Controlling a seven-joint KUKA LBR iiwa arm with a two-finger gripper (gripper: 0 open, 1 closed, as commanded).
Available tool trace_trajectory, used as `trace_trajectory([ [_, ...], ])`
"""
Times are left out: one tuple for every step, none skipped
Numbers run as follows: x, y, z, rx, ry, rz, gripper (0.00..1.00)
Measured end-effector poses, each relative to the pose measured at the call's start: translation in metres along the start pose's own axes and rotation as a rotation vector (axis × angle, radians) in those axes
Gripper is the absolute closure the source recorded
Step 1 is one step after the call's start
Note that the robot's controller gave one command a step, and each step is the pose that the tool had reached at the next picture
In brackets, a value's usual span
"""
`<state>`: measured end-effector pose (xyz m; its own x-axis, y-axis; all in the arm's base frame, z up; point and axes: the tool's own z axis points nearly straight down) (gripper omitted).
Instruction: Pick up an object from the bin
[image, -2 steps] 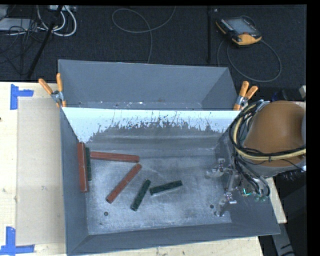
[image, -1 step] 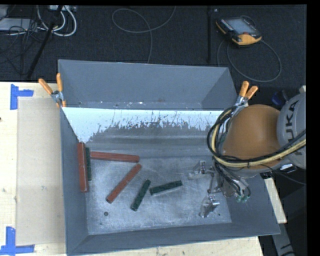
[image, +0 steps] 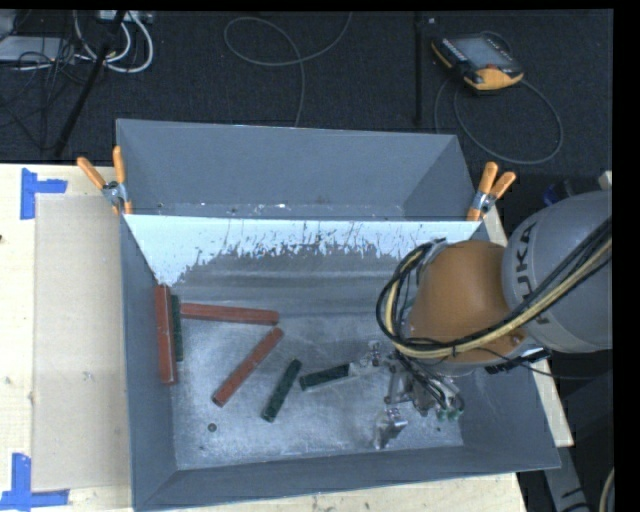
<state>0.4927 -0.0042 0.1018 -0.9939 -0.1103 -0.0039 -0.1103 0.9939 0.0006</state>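
Green stick just left of tool; red sticks further left. Tool state: can't tell.

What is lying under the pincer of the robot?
Around the pincer I see bare grey bin floor and a short dark green stick ending just to its left in the view. What lies directly beneath is covered by the arm.

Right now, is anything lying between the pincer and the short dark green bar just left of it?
Nothing visible does. The short dark green bar lies just left of the pincer, its near end close to it. The longer dark green bar and the slanted red-brown bar lie farther left, beyond it.
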Motion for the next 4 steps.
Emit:
trace_trajectory([
  [-0.052, -0.004, 0.024, -0.001, 0.008, -0.007, 0.0],
  [-0.035, 0.05, 0.027, 0.001, -0.014, 0.005, 1.0],
  [-0.035, 0.05, 0.027, 0.001, -0.014, 0.004, 1.0],
  [-0.054, 0.092, 0.028, 0.006, -0.006, 0.037, 1.0],
])
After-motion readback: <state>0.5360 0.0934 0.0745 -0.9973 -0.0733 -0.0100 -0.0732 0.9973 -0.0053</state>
